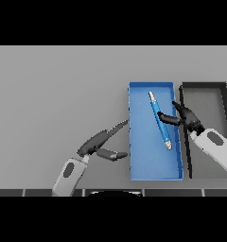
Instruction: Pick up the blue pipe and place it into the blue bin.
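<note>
Nearest me, the left robot hand (97, 143) lies released on the desk (58, 94), fingers straight, touching nothing. I count one blue pipe (160, 120), one blue bin (139, 160) and one black bin (207, 97) beside it. My right robot hand (185, 116) reaches over the blue bin, thumb and fingers open, the pipe released. Pipe: slender, blue, silver-tipped, lying diagonally over the bin floor.
</note>
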Robot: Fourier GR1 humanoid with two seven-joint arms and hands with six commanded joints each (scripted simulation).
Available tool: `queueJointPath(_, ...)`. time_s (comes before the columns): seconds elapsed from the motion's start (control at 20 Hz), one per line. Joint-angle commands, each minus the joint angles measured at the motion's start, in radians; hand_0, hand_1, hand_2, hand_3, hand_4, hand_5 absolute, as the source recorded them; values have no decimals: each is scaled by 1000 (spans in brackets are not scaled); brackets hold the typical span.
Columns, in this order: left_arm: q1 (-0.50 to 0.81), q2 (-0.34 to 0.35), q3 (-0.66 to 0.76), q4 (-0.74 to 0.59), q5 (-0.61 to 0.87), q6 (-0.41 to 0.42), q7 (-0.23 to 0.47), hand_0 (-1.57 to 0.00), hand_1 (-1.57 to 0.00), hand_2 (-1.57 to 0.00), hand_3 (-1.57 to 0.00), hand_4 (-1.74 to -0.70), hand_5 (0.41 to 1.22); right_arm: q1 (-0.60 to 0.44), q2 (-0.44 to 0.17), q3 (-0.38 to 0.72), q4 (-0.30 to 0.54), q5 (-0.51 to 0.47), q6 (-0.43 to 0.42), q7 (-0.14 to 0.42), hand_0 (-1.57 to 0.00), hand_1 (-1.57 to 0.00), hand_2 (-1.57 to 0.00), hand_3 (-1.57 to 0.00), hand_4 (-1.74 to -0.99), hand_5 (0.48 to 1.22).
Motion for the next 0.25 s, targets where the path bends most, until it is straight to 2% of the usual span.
queueJointPath(0.0, -1, 0, 0, -11, 6, -3, 2, 1, 1, 1, 1, -885, 431, -13, 8, 16, 4, -9, -12, 0, -6, -5, -5, -3, -1022, 661)
queueJointPath(0.2, 1, -6, -9, -45, 11, -4, 34, 1, 1, 1, 1, -885, 431, -28, -1, 39, -11, -20, -23, 0, -6, -5, -5, -3, -1022, 643)
